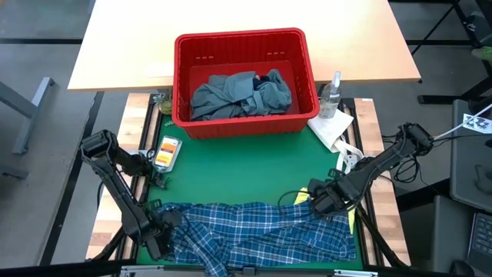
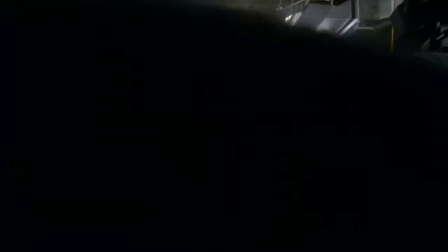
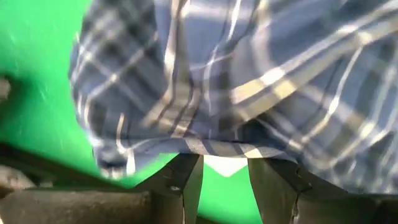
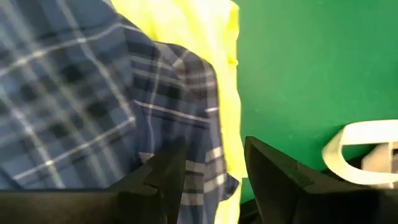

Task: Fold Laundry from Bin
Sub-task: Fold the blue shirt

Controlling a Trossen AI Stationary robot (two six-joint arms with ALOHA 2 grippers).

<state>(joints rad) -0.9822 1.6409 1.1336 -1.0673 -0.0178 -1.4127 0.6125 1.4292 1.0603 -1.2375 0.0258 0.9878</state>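
Note:
The blue-white plaid shirt [image 1: 261, 231] lies spread along the near edge of the green mat [image 1: 246, 173]. A small yellow garment [image 4: 199, 37] lies partly under the shirt's right end. The red bin [image 1: 244, 81] stands at the far side and holds a grey-blue garment [image 1: 231, 96] and a dark navy one [image 1: 274, 78]. My left gripper [image 3: 225, 165] points down at the shirt's left end, open, with the shirt's hem [image 3: 217, 148] just past its fingertips and green mat in the gap. My right gripper [image 4: 214, 155] points down over the shirt's right edge [image 4: 193, 124], open.
A clear spray bottle [image 1: 332, 94] and a white paper towel [image 1: 332, 127] sit right of the bin. An orange-labelled packet [image 1: 167, 151] lies on the mat's left side. A white curled strip [image 4: 364, 152] lies near my right gripper. The low view is dark.

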